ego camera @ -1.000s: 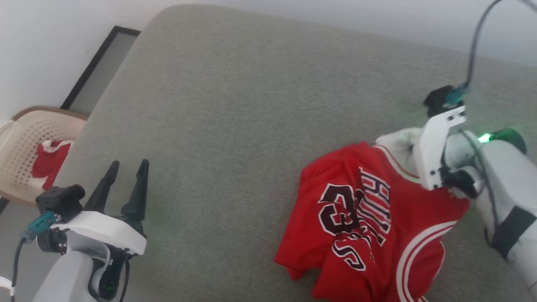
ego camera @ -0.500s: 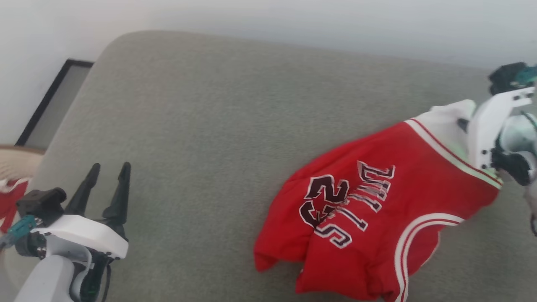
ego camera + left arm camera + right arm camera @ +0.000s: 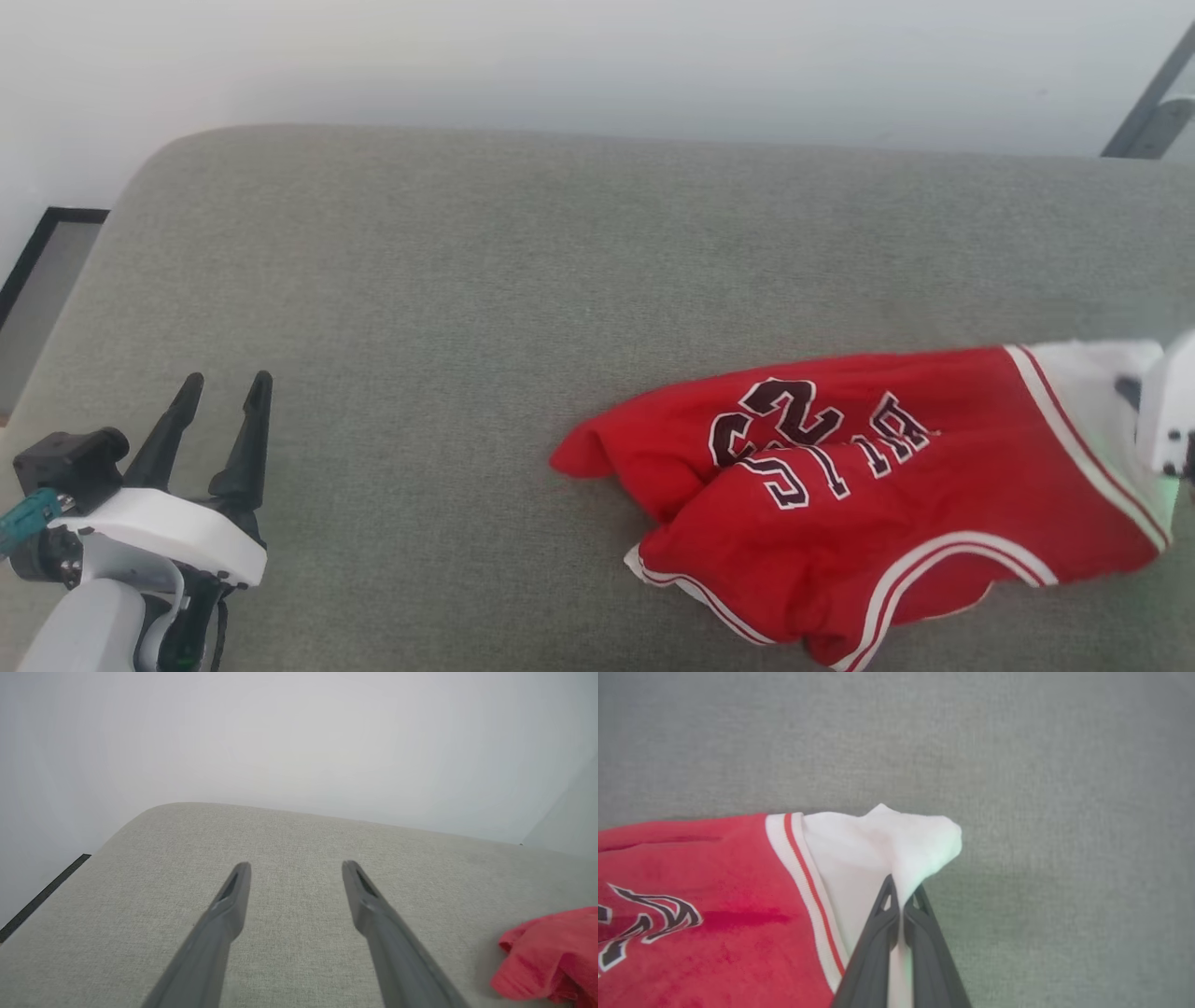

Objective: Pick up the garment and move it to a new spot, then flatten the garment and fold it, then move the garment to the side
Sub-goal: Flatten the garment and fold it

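The garment, a red jersey with black white-edged lettering and striped trim, lies crumpled on the grey table top at the right of the head view. Its white sleeve is pinched between my right gripper's two dark fingers, which are shut on the cloth. The white body of that gripper sits at the right edge of the head view. My left gripper hovers over the table at the lower left, open and holding nothing. A red corner of the garment reaches into the left wrist view.
The grey table top stretches wide between the two grippers. A pale wall runs behind it. A strip of grey floor edged by a dark skirting shows at the far left, and a dark bar crosses the upper right corner.
The head camera has swung right, taking the basket at the left out of view. My right gripper has dragged the garment by its sleeve rightward, stretching it out along the table. The left gripper stays open.
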Tool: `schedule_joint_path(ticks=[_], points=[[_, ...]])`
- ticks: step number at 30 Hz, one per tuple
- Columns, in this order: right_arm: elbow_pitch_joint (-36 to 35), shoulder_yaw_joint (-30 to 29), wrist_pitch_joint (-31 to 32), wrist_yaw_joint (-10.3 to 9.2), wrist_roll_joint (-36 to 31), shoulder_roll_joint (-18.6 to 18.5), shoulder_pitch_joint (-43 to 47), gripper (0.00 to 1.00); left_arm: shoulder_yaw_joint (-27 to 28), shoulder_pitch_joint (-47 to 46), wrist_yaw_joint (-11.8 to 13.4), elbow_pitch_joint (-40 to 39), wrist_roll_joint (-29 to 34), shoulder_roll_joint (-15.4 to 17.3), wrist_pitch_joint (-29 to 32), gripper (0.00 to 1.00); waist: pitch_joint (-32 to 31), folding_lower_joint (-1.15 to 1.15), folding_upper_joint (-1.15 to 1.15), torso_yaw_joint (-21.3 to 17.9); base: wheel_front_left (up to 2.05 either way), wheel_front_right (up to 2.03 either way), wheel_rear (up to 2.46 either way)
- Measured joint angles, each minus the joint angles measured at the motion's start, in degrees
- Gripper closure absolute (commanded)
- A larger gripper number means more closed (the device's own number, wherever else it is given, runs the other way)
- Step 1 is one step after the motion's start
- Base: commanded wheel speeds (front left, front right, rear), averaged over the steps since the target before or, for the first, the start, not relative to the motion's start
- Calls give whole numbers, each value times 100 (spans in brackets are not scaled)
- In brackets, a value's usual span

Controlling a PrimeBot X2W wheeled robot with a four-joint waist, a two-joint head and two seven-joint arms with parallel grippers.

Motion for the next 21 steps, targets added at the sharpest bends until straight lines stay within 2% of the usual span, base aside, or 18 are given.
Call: schedule_joint_path(ticks=[3,10,11,12,13,14,15,16,21], points=[[63,-208,-44,-1,-81,79,269,100,-14,-3,0,-1,-1,2,8,0,23,0,0,-48,0,0,0],[502,-579,-86,-1,-298,533,456,100,-76,-35,0,54,-5,3,23,0,38,0,0,-74,0,0,0],[581,-625,-86,-1,-337,581,454,96,-90,-36,0,70,-13,1,23,0,31,0,0,-68,0,0,0],[648,-680,-97,-1,-339,620,437,82,-104,-36,0,88,-16,2,23,0,23,0,0,-62,0,0,0],[724,-693,-94,-1,-361,637,432,75,-119,-38,0,104,-18,1,23,0,14,0,0,-56,0,0,0],[799,-694,-76,-1,-401,656,415,54,-135,-41,0,118,-19,0,23,0,4,0,0,-50,0,0,0],[864,-723,-66,-1,-404,686,385,9,-144,-42,0,132,-20,1,23,0,-7,0,0,-48,0,0,0],[943,-765,-62,-2,-403,717,348,0,-151,-42,0,146,-20,4,23,0,-20,0,0,-48,0,0,0],[1118,-775,-74,-2,-503,760,223,0,-212,-65,0,162,-35,35,53,0,-107,0,0,-60,0,0,0]])
